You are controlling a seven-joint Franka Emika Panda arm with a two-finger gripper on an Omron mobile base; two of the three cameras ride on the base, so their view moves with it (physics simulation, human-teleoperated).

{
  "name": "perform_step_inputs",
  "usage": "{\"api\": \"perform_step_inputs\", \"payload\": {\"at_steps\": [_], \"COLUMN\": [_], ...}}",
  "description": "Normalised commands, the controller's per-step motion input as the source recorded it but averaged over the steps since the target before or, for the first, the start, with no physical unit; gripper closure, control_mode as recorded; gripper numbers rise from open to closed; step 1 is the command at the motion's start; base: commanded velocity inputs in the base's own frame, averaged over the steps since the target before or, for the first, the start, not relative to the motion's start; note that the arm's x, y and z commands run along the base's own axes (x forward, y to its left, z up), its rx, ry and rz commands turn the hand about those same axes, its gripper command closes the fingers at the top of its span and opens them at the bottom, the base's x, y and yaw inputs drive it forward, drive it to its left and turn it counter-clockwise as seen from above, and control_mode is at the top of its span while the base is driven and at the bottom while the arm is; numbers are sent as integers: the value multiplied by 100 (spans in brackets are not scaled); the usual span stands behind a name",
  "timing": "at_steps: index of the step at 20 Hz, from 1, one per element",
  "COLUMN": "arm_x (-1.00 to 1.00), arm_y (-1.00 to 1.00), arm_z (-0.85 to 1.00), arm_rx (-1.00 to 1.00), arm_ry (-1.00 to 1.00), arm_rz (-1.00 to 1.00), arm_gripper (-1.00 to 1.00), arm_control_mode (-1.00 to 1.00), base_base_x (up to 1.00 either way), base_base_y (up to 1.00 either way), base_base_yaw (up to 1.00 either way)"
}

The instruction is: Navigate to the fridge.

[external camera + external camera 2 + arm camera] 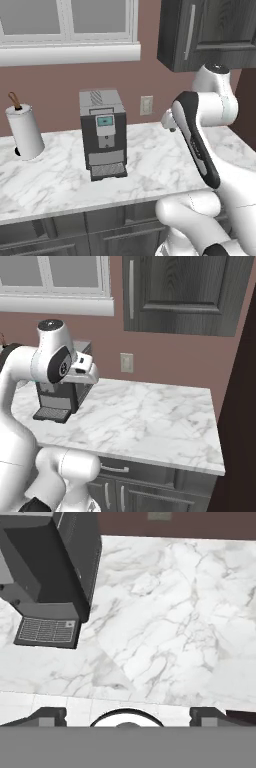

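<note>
The fridge is your goal, so your gripper [128,714] rides empty, jaws spread, above the marble counter [170,627], coffee machine [50,577] to its left.

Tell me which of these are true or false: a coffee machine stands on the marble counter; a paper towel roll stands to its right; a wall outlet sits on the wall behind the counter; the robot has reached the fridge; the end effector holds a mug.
1. True: the coffee machine stands on the marble counter.
2. False: the paper towel roll stands to its left.
3. True: the wall outlet is there.
4. False: the robot faces the counter.
5. False: the end effector is open, holding nothing.
</note>
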Motion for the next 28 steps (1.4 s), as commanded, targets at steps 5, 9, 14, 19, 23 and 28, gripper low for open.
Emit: {"api": "perform_step_inputs", "payload": {"at_steps": [5, 9, 14, 19, 23, 28], "arm_x": [-62, -50, -32, -33, -45, -36], "arm_y": [1, 0, 0, 0, 0, 0], "arm_z": [0, 0, 0, 0, 0, 0], "arm_rx": [0, 0, 0, 0, 0, 0], "arm_ry": [-12, -13, -8, -7, -15, -14], "arm_rz": [0, 0, 0, 0, 0, 0], "arm_gripper": [-100, -100, -100, -100, -100, -100], "arm_control_mode": [-100, -100, -100, -100, -100, 100], "base_base_x": [0, 0, 0, 0, 0, -11], "base_base_y": [0, 0, 0, 0, 0, 0], "base_base_yaw": [0, 0, 0, 0, 0, 0]}}
